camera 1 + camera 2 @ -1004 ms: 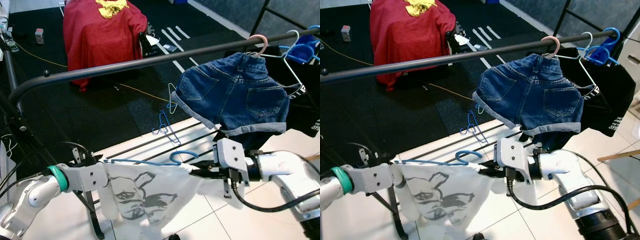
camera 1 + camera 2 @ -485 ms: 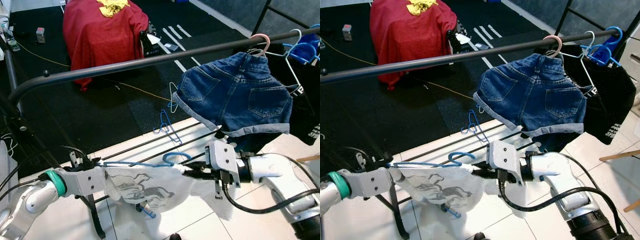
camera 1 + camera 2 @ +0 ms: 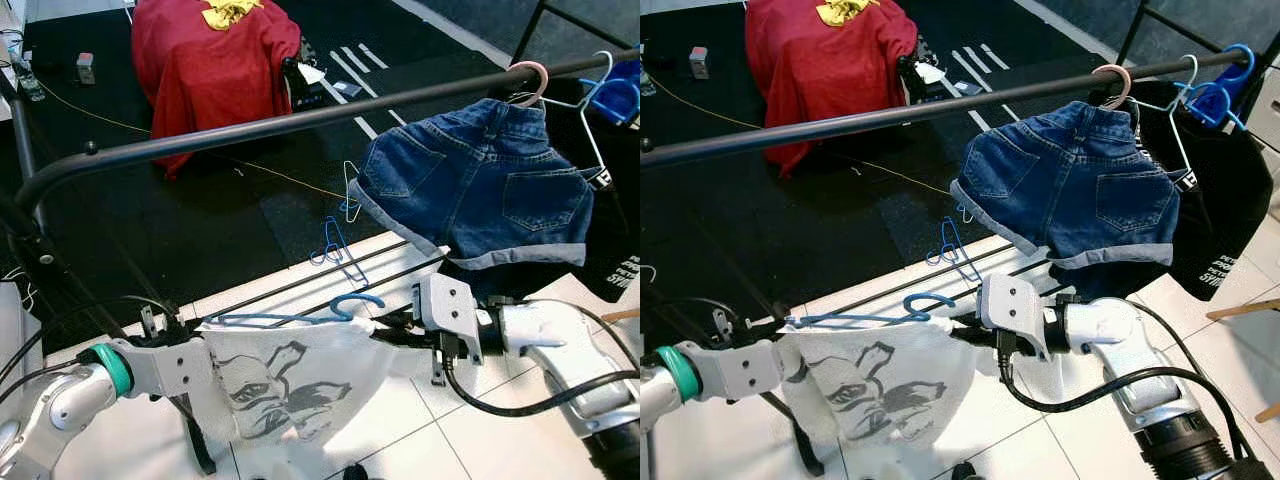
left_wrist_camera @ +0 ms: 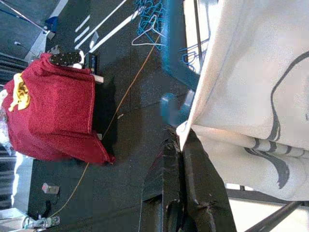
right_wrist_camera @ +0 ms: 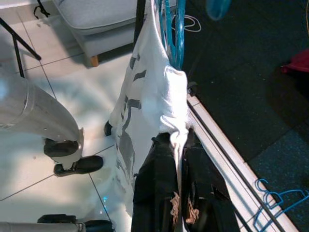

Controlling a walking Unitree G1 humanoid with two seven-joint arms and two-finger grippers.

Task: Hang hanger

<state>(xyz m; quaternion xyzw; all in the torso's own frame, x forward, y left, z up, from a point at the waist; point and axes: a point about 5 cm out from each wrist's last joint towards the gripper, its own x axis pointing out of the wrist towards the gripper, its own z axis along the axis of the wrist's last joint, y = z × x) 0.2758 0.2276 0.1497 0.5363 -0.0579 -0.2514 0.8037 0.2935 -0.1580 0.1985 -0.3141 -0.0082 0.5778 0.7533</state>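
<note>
A white printed shirt (image 3: pixel 290 385) hangs on a blue hanger (image 3: pixel 300 315), held below the black clothes rail (image 3: pixel 260 128). My left gripper (image 3: pixel 205 345) is shut on the shirt's left shoulder, and my right gripper (image 3: pixel 385 330) is shut on its right shoulder beside the hanger's hook (image 3: pixel 355 303). The left wrist view shows black fingers (image 4: pixel 186 193) pinching white cloth (image 4: pixel 251 96). In the right wrist view, bunched shirt (image 5: pixel 169 96) runs between the fingers (image 5: pixel 159 188), with the blue hanger (image 5: pixel 174 29) above.
Denim shorts (image 3: pixel 480 190) on a pink hanger (image 3: pixel 525 80) and black garments (image 3: pixel 1220 200) on blue hangers occupy the rail's right end. The rail's left stretch is bare. Loose hangers (image 3: pixel 335 255) lie on the floor, and a red-draped chair (image 3: pixel 215 70) stands behind.
The shirt and hanger have stayed at about the same height and the cloth has spread out flatter between both grippers. My right gripper barely moved.
</note>
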